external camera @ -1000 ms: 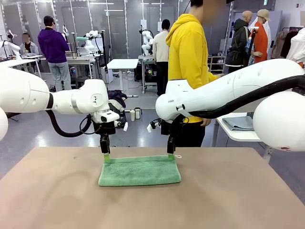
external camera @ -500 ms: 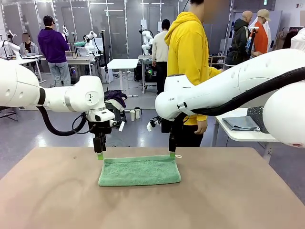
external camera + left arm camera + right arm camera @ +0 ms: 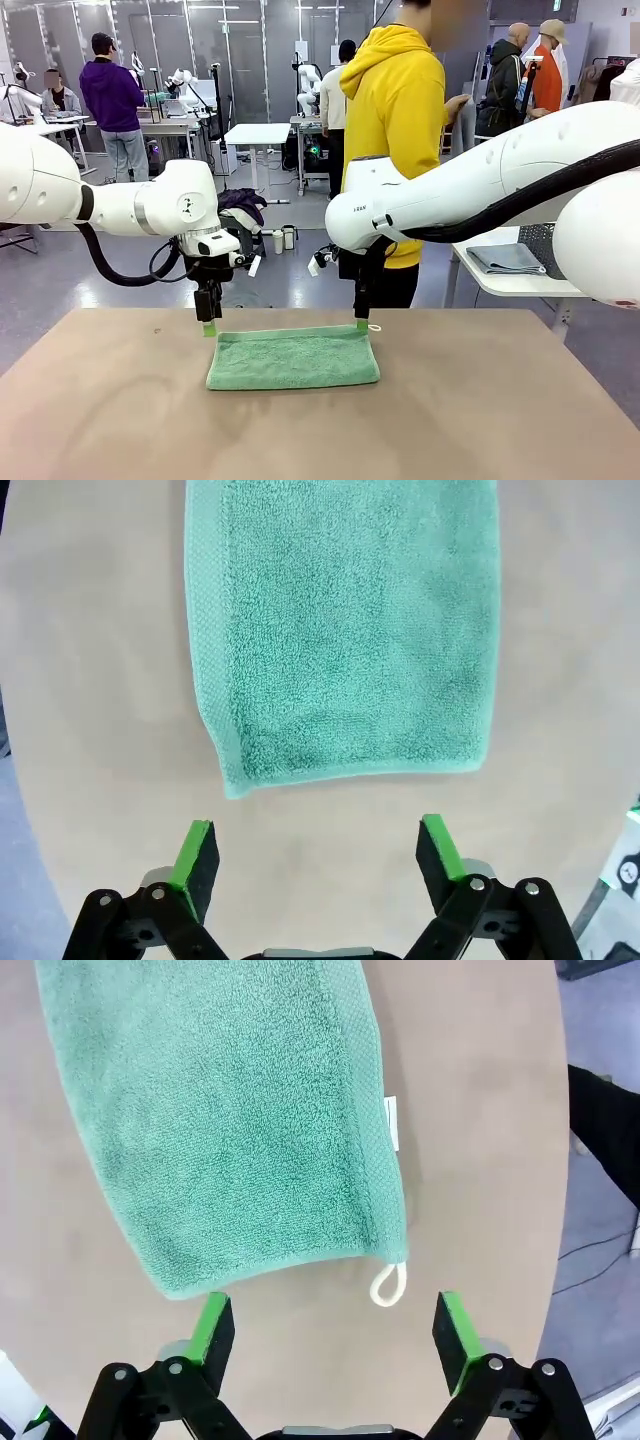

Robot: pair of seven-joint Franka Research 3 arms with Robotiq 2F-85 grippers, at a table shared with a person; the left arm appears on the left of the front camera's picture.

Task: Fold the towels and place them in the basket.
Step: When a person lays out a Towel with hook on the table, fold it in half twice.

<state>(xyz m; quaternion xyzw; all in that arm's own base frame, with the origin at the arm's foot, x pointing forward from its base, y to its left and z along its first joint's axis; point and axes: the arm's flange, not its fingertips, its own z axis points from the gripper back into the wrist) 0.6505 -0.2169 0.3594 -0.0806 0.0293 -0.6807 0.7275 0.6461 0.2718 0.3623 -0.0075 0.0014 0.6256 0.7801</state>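
Note:
One mint-green towel (image 3: 293, 358) lies folded flat on the brown table (image 3: 480, 410). My left gripper (image 3: 208, 326) hovers just above its far left corner, open and empty. My right gripper (image 3: 361, 322) hangs over its far right corner, also open and empty. From the left wrist, the towel (image 3: 340, 630) lies beyond the green pads (image 3: 196, 852), apart from them. The right wrist view has the towel (image 3: 220, 1110) with its white tag (image 3: 391, 1123) and cord loop (image 3: 388, 1284) just ahead of the open fingers (image 3: 214, 1326). The basket is partly in view on the white side table at the right.
A person in a yellow hoodie (image 3: 395, 110) stands at the table's far edge. A small white side table (image 3: 510, 270) at the right holds a folded grey cloth (image 3: 502, 258). Bare tabletop surrounds the towel on all sides.
Both grippers have let go of the towel's far corners and risen a little. The left one shifted slightly left. The towel lies still.

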